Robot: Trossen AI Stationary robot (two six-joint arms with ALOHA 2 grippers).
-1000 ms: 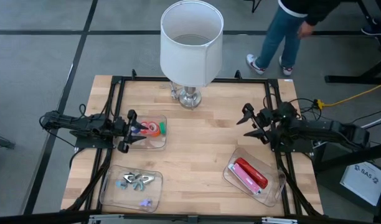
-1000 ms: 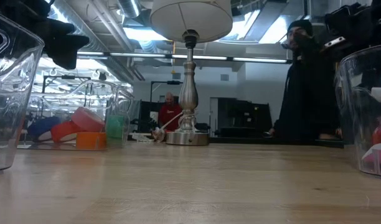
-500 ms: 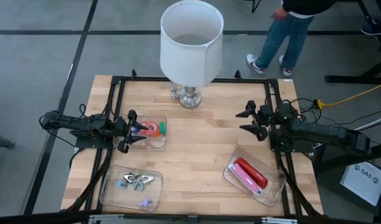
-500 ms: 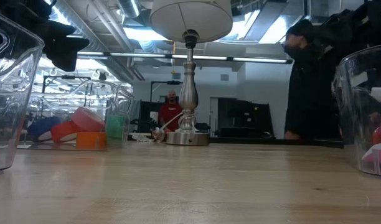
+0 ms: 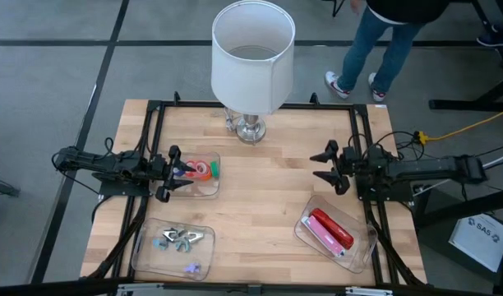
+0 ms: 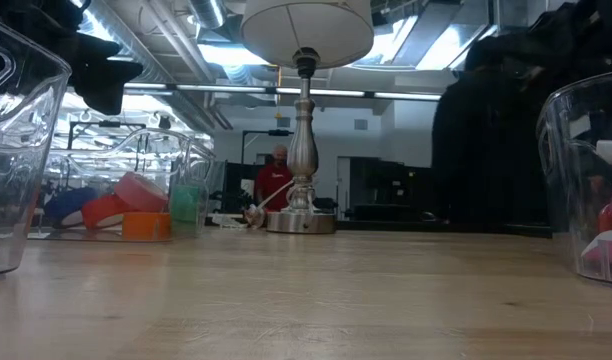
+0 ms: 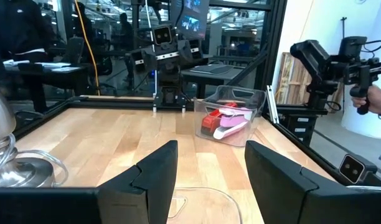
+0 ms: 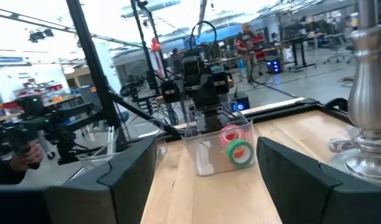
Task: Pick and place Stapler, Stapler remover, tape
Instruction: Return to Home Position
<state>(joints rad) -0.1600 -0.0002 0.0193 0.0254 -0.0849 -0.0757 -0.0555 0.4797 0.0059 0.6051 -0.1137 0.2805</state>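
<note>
High view: you've got the left tool (image 5: 174, 174) spread at the upper-left bin (image 5: 210, 194) holding the tape (image 5: 204, 169); right tool (image 5: 325, 168) spread, mid-right, over the worktop (image 5: 268, 197). Staple remover (image 5: 179, 238) lies in the lower-left bin (image 5: 204, 260), stapler (image 5: 329, 230) in the lower-right bin (image 5: 360, 247).

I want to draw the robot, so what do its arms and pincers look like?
The left arm and right arm are slim, black and jointed. Each ends in a black two-fingered pincer, the left pincer and right pincer, with broad, flat, angular fingers. No markings show.
</note>
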